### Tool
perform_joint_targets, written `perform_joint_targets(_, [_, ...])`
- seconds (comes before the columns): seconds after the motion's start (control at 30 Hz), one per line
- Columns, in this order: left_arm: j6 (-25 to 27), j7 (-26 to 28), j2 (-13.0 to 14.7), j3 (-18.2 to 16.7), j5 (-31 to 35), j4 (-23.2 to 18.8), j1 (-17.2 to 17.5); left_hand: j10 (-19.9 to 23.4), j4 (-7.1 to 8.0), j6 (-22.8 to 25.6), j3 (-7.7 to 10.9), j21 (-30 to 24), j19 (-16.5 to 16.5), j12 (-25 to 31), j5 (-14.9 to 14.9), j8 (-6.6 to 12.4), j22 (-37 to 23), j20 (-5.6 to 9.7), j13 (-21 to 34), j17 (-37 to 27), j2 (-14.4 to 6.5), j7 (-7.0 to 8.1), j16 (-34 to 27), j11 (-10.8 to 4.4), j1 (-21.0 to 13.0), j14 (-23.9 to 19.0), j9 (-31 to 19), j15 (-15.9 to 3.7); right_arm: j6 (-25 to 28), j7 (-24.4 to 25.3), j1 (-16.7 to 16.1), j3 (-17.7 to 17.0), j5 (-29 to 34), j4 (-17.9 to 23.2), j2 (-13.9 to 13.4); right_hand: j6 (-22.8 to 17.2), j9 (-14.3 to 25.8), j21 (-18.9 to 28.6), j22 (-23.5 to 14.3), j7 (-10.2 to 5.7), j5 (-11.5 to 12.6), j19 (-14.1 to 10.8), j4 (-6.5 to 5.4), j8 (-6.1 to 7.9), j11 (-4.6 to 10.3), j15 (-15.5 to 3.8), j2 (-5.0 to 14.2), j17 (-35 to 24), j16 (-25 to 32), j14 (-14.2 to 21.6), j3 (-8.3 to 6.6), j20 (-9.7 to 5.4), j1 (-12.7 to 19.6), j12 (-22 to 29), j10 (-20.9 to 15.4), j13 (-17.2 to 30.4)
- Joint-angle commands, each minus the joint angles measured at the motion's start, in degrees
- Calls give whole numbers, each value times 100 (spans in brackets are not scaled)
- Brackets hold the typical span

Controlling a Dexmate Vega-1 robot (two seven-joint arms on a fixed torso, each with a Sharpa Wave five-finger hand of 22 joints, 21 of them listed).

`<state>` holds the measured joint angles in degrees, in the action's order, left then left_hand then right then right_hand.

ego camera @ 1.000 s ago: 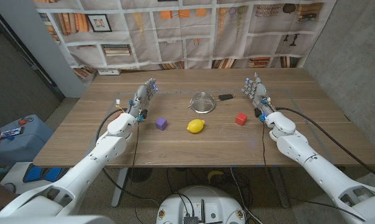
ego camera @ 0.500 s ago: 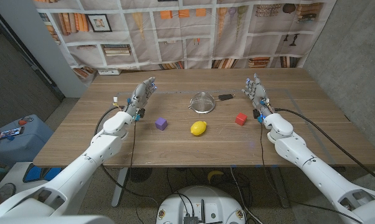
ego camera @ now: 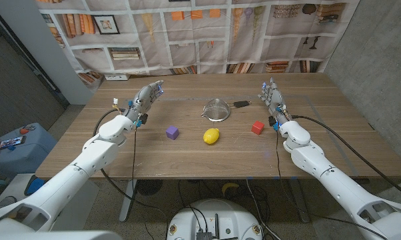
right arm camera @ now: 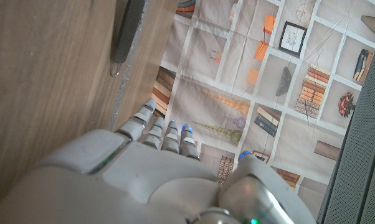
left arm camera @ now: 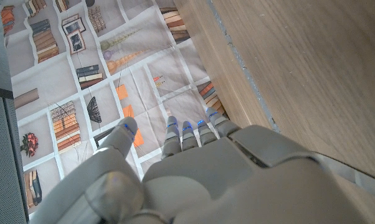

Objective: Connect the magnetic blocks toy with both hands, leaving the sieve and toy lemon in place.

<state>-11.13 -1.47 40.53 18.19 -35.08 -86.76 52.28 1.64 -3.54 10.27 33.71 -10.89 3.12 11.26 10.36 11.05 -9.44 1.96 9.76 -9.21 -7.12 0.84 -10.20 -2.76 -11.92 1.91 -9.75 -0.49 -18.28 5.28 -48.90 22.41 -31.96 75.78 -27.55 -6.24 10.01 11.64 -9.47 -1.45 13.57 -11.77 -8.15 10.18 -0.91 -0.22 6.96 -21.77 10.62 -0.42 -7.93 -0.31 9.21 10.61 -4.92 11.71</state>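
Observation:
A purple block [ego camera: 172, 133] lies on the wooden table [ego camera: 207, 160] left of centre, and a red block [ego camera: 257, 127] lies right of centre, well apart from it. Between them sits the yellow toy lemon [ego camera: 210, 137], with the metal sieve [ego camera: 216, 108] behind it. My left hand [ego camera: 142, 104] is raised to the left of the purple block, fingers stretched out and holding nothing. My right hand [ego camera: 273, 101] stands just right of and behind the red block, fingers extended, nothing in it. The wrist views show the palms of my left hand [left arm camera: 200, 180] and right hand [right arm camera: 156, 177].
The sieve's black handle [ego camera: 241, 103] points right toward my right hand, and it appears as a handle [right arm camera: 126, 31] in the right wrist view. A bookshelf-print backdrop [ego camera: 207, 33] hangs behind the table's far edge.
My left hand and arm have risen a little and shifted slightly to the left. The right hand has barely moved, and the blocks and sieve stay put, but the lemon has shifted slightly.

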Motion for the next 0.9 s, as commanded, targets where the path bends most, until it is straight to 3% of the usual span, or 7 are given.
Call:
perform_joint_targets(0.03, [554,-201,819,-110,173,-787,172,95,-155,182,30,-7,80,46,-24,58,-11,38,23,-25,20,24,4,-53,-119,-32,-14,-8,-105,24,0,-14,56,-67,0,-60,6,-10,-10,-11,28,-21,11,29,15,-41,14,17,36,-40,-53,-50,45,23,-42,3])
perform_joint_targets(0.27, [796,-273,1254,-168,339,-1172,302,182,-415,486,62,11,97,40,-31,95,-11,32,28,-29,92,158,7,-194,-230,-58,-20,-80,-151,236,-171,-56,166,128,-57,-61,5,-20,-10,-15,37,-23,23,31,28,-50,22,41,36,-44,-65,-56,45,23,-36,-11])
perform_joint_targets(0.37, [898,-263,1487,-224,459,-1382,392,266,-579,627,100,9,141,44,-29,89,-10,42,29,-30,122,371,2,-410,-341,-97,-24,-159,-148,287,-234,-67,187,206,-79,-64,5,-25,-10,-13,41,-25,30,34,26,-52,28,55,37,-45,-72,-58,46,24,-34,-18])
perform_joint_targets(0.47, [1029,-296,1747,-270,600,-1582,444,277,-656,720,122,12,161,33,-27,99,-10,71,30,-30,159,504,6,-471,-421,-105,-27,-238,-134,293,-265,-72,193,243,-101,-64,4,-28,-10,-16,44,-27,34,34,27,-51,30,64,39,-41,-76,-62,46,25,-37,-22])
perform_joint_targets(0.67, [1091,-258,2052,-377,851,-1820,549,329,-740,853,145,11,202,34,-23,125,-7,126,30,-33,263,628,2,-569,-575,-130,-31,-295,-127,355,-310,-77,236,301,-116,-66,4,-34,-10,-16,49,-29,42,36,24,-67,34,82,40,-43,-85,-65,45,25,-32,-31])
perform_joint_targets(0.9, [1135,-483,2412,-303,1382,-1976,357,362,-761,941,156,9,243,31,-17,140,-5,166,31,-35,357,695,-4,-589,-704,-166,-33,-322,-143,409,-357,-90,252,348,-104,-64,3,-42,-10,-24,56,-34,54,36,27,-56,40,108,42,-41,-98,-70,44,28,-34,-42])
